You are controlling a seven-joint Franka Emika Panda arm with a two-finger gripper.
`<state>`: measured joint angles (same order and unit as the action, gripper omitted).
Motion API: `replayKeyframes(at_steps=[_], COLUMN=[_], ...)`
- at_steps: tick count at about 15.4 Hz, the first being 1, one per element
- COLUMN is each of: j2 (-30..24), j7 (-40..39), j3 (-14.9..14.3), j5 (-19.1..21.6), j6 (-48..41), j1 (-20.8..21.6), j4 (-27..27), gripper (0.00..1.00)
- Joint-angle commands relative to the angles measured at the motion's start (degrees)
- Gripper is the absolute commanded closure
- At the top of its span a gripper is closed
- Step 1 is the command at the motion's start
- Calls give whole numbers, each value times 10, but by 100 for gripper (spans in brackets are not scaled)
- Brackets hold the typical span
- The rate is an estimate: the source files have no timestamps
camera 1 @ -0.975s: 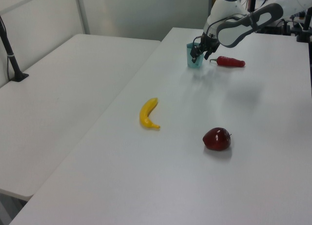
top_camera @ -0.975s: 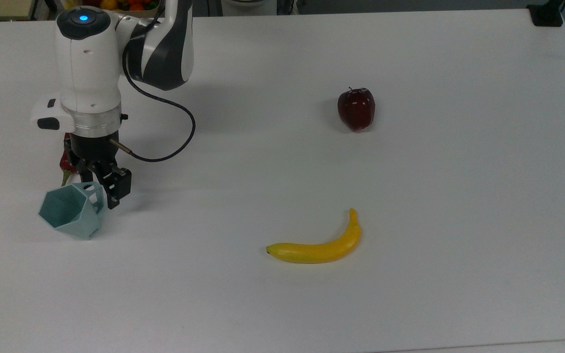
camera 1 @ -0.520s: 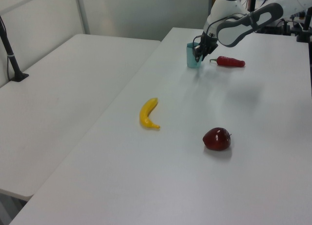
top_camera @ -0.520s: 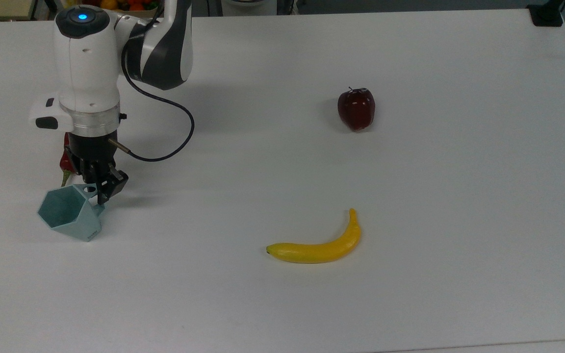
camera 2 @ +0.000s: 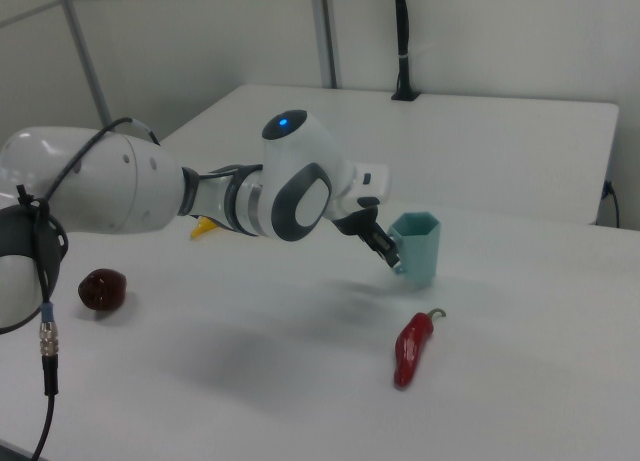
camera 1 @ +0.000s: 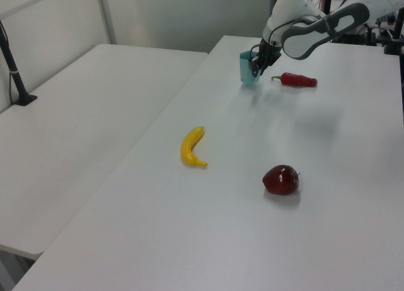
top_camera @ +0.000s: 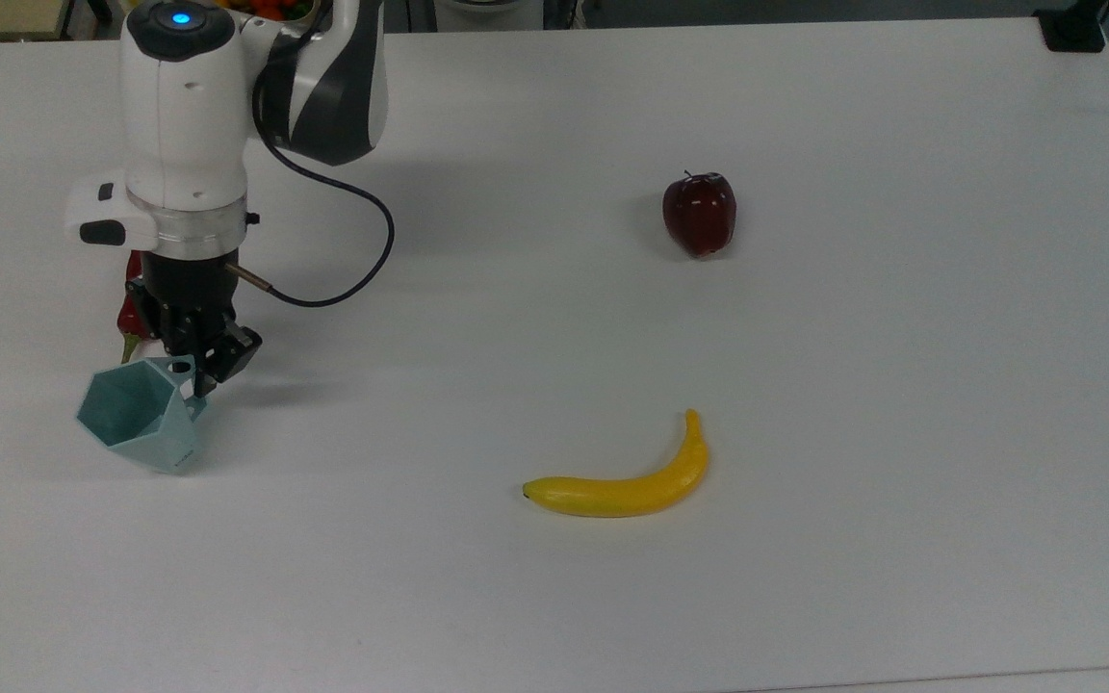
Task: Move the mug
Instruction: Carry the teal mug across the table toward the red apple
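- Top view puts your tool (top_camera: 196, 371) right at the mug's (top_camera: 136, 416) handle, fingers clenched on that angular loop, with the cup body hanging off toward the top view's lower left.
- Right view confirms it: the tool (camera 2: 385, 249) pinches the handle on the side of the mug (camera 2: 417, 247) facing the arm, and the mug sits upright, rim up.
- Whether its base touches the worktop (top_camera: 805, 385) or is just clear of it, you can't tell; left view shows the mug (camera 1: 247, 69) low over the surface beside the tool (camera 1: 257, 65).
- That's the relation to watch: the mug's weight is all on one side of the grip, away from the wrist, so my guess is it could swing or tilt on the handle if you move fast.
- Just behind the tool lies a red chilli (camera 2: 412, 346), close to the mug; in top view it peeks out at the wrist (top_camera: 131, 316).
- Farther out, the banana (top_camera: 624, 481) and the dark red apple (top_camera: 699, 213) sit well apart toward the top view's right, leaving open worktop between them and the mug.
- I'd read this as grasp made and the carry yet to come.
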<state>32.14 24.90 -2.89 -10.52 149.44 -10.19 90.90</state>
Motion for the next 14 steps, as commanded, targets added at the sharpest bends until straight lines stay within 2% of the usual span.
replayKeyframes(at_steps=[1, 4, 7, 10, 14], j2=[-98, -169, -240, -297, -322], j7=[6, 7, 7, 6, 5], j3=[3, 5, 22, 59, 89], j5=[-20, -33, -36, -44, -45], j6=[-56, -106, -111, -117, -143], j1=[43, 96, 133, 140, 145], j4=[84, 149, 237, 318, 365], gripper=[99, 99, 98, 98, 98])
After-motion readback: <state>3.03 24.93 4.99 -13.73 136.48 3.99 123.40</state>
